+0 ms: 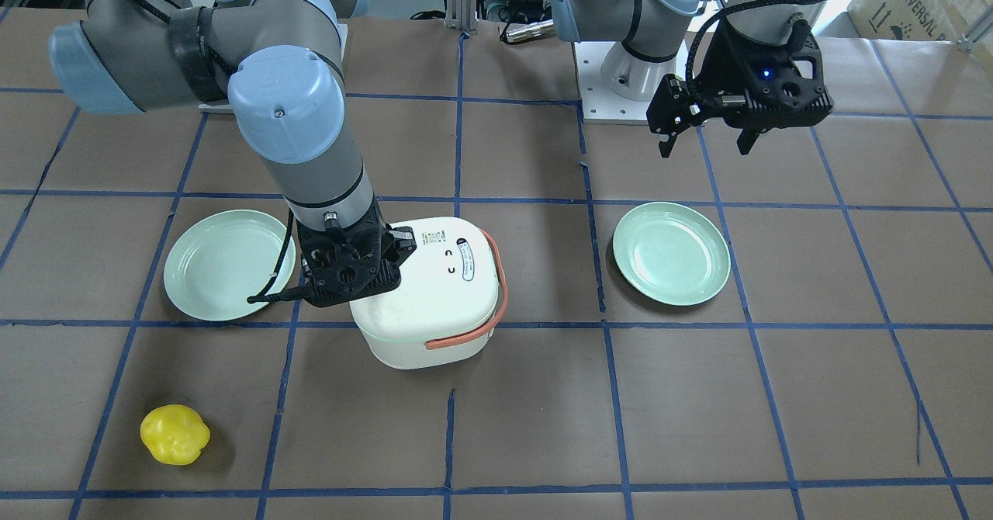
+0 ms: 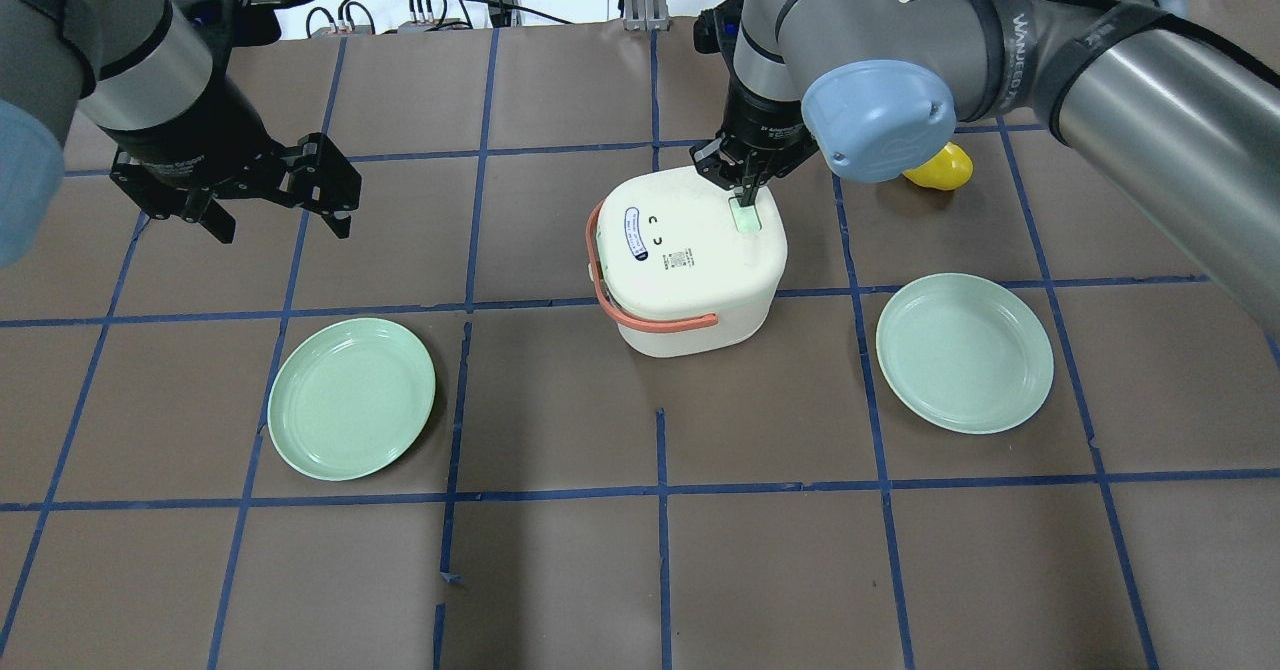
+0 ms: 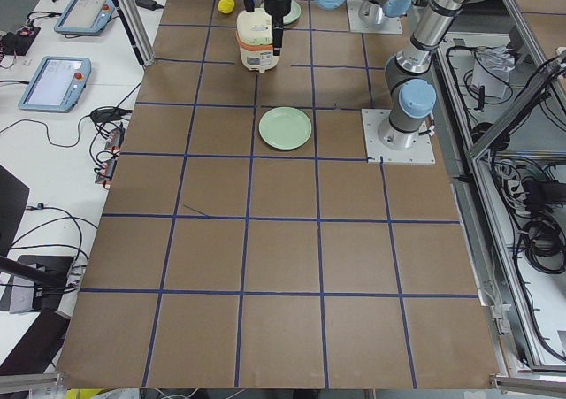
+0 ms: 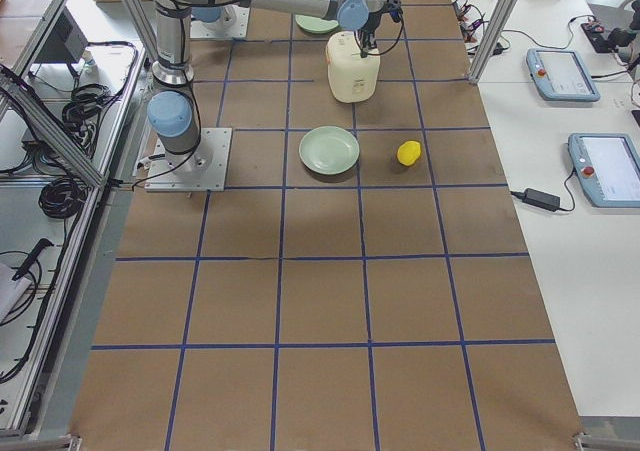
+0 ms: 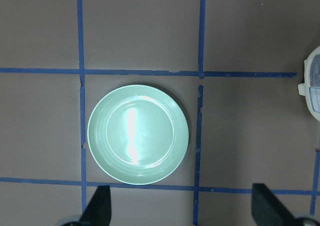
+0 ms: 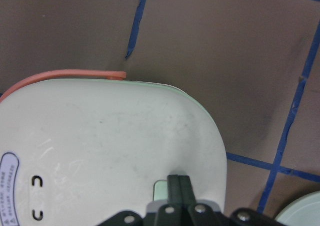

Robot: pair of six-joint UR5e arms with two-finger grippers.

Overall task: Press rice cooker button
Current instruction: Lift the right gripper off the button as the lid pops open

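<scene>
The white rice cooker (image 2: 690, 260) with a salmon handle stands mid-table, its lid down. A pale green button (image 2: 745, 218) sits on the lid's far right side. My right gripper (image 2: 745, 195) is shut, and its joined fingertips point down onto the button. The right wrist view shows the shut fingers (image 6: 178, 183) at the button (image 6: 160, 188) on the lid. In the front view the right gripper (image 1: 349, 272) covers the button. My left gripper (image 2: 283, 230) is open and empty, held above the table far left of the cooker.
One green plate (image 2: 352, 397) lies left of the cooker, below my left gripper, and shows in the left wrist view (image 5: 138, 134). A second green plate (image 2: 965, 352) lies to the right. A yellow toy fruit (image 2: 940, 168) lies behind the right arm.
</scene>
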